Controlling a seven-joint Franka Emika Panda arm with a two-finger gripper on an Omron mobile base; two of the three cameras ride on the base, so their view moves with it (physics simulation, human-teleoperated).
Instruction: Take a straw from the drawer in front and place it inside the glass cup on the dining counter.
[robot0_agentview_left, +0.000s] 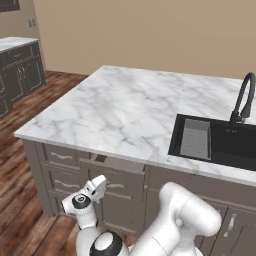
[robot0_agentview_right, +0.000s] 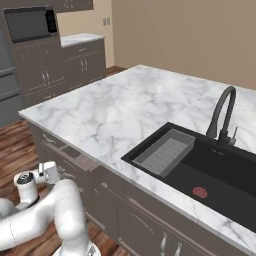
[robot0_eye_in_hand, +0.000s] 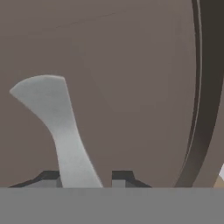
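Claw (robot0_eye_in_hand: 85, 183) at drawer (robot0_agentview_left: 117, 172) front, fingers straddling silver handle (robot0_eye_in_hand: 57, 127); grip likely closed on it, contact hidden. Pull straight back, level, no twisting.

The white arm folds low, elbow raised at five o'clock in the left base view; the gripper (robot0_agentview_left: 103, 183) reaches forward, jaws narrowed around a handle (robot0_eye_in_hand: 61, 127).

My dining counter (robot0_agentview_left: 115, 107) is white marble veined in grey, its drawer (robot0_agentview_left: 117, 172) front grey-brown with a silver handle (robot0_eye_in_hand: 61, 127). To the right, the sink (robot0_agentview_left: 235, 145) and faucet (robot0_agentview_left: 242, 97) are black. The floor (robot0_agentview_left: 17, 200) is reddish-brown wood, the far wall (robot0_agentview_left: 150, 30) tan.
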